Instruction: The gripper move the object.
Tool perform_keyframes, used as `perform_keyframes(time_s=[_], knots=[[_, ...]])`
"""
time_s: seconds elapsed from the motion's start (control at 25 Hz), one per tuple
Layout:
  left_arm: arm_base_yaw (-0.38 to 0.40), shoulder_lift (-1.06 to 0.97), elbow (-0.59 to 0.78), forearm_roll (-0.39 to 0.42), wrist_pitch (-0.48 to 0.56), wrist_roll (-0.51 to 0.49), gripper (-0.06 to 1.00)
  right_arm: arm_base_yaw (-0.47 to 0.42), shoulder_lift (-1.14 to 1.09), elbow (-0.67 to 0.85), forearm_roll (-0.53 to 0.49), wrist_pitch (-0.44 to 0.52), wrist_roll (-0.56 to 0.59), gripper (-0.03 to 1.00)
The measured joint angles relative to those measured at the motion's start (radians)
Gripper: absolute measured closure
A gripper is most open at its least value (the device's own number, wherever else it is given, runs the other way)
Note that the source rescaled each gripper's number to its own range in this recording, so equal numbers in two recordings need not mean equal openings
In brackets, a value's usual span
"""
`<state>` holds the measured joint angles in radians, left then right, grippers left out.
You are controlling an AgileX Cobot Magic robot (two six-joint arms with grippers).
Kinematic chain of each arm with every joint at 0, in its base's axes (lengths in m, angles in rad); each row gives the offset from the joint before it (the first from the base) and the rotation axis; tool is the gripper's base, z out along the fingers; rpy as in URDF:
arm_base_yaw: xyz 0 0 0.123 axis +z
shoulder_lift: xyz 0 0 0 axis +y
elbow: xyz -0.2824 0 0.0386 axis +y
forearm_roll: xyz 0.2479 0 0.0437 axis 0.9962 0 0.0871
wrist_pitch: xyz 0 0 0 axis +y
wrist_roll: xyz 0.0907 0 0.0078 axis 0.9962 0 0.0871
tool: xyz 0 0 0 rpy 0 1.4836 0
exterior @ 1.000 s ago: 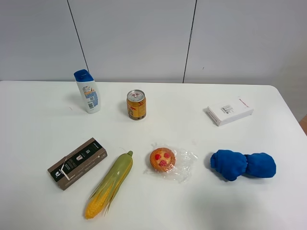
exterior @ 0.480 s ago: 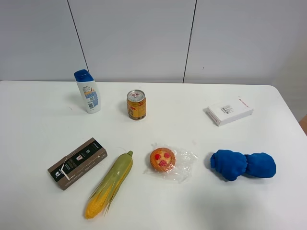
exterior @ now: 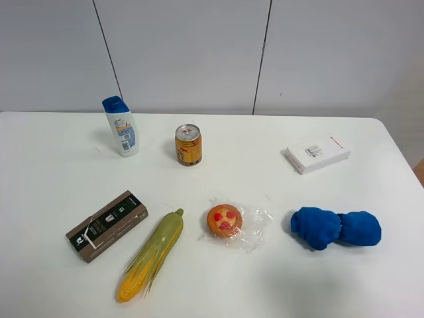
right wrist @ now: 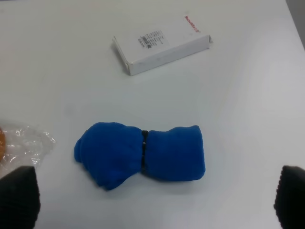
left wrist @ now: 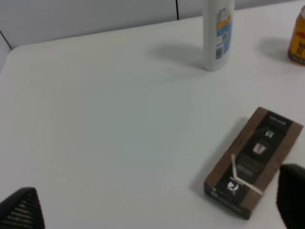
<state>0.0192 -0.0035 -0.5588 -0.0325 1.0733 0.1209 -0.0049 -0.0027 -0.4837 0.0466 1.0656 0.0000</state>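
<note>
The ear of corn (exterior: 152,254) lies on the white table (exterior: 53,172) at the front left, yellow kernel end toward the front, green husk tip toward the back right. It shows only in the exterior high view. No arm shows in that view. In the left wrist view my left gripper (left wrist: 156,206) is open and empty, with its dark fingertips (left wrist: 21,210) at the frame's corners above the table near the dark carton. In the right wrist view my right gripper (right wrist: 154,198) is open and empty above the blue cloth bundle.
A dark brown carton (exterior: 106,224) lies just left of the corn. A wrapped orange pastry (exterior: 225,220) lies to its right. A blue cloth bundle (exterior: 335,227), a white box (exterior: 317,154), an orange-gold can (exterior: 188,144) and a white bottle (exterior: 121,126) stand around.
</note>
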Motion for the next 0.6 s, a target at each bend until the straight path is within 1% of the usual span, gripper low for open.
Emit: perform_keyframes(time_s=[0.16,0.24,0.48,0.6], knots=[[0.000,-0.001,0.030,-0.047,-0.001,0.001,-0.06,0.000,0.000,0.000,0.000,0.000,0.000,-0.03],[0.000,-0.001,0.047,-0.054,-0.003,0.002,-0.06,0.000,0.000,0.000,0.000,0.000,0.000,-0.03],[0.000,-0.001,0.048,-0.054,-0.008,-0.005,-0.06,0.000,0.000,0.000,0.000,0.000,0.000,-0.03],[0.000,-0.001,0.048,-0.028,-0.009,-0.039,-0.06,0.000,0.000,0.000,0.000,0.000,0.000,-0.03]])
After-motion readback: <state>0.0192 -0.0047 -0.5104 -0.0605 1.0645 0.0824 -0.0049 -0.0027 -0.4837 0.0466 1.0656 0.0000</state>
